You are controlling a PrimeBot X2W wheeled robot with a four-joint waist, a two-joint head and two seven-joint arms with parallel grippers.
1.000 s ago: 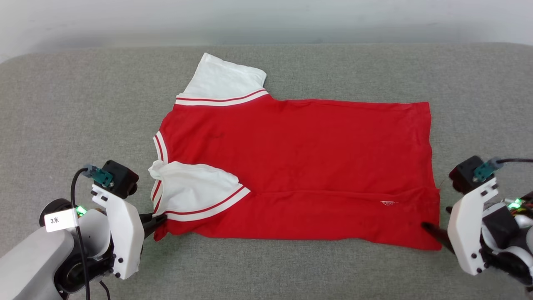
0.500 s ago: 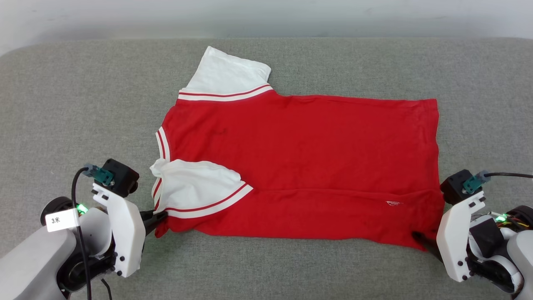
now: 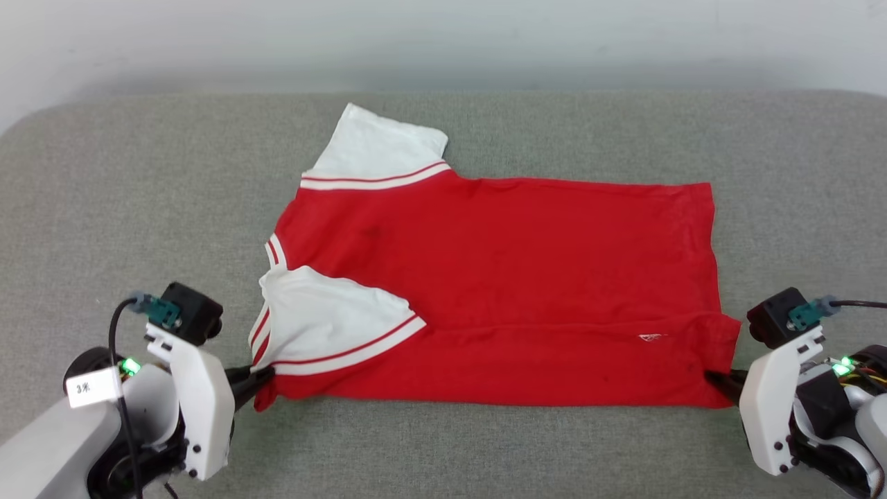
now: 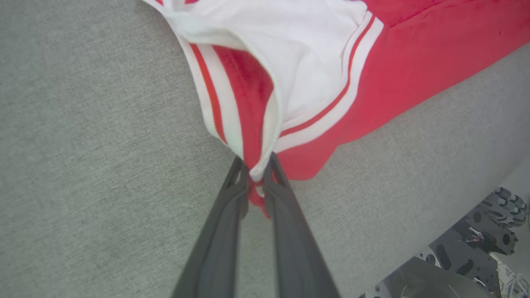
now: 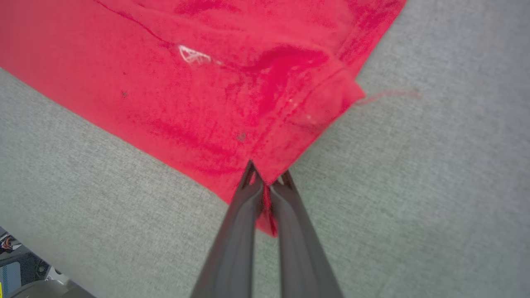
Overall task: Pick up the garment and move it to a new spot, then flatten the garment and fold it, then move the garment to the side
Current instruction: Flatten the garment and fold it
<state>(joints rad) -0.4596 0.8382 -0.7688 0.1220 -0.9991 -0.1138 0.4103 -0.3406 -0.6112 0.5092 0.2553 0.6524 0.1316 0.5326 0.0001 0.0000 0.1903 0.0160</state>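
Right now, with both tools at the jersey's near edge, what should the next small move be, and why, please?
Probably raise both tools together and carry the near edge toward the far one. The left tool is shut on the shoulder-end corner of the red jersey T-shirt, the right tool on its near hem corner, and the near sleeve lies folded onto the body.

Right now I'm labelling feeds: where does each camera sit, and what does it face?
Head view: on the head, looking down at the garment on a grey cushion; both arms show, left gripper, right gripper.
Left wrist view: looks along its fingers, shut on the sleeve-side corner.
Right wrist view: looks along its fingers, shut on the hem corner.
Shared: head and right wrist views both show the white hem logo.
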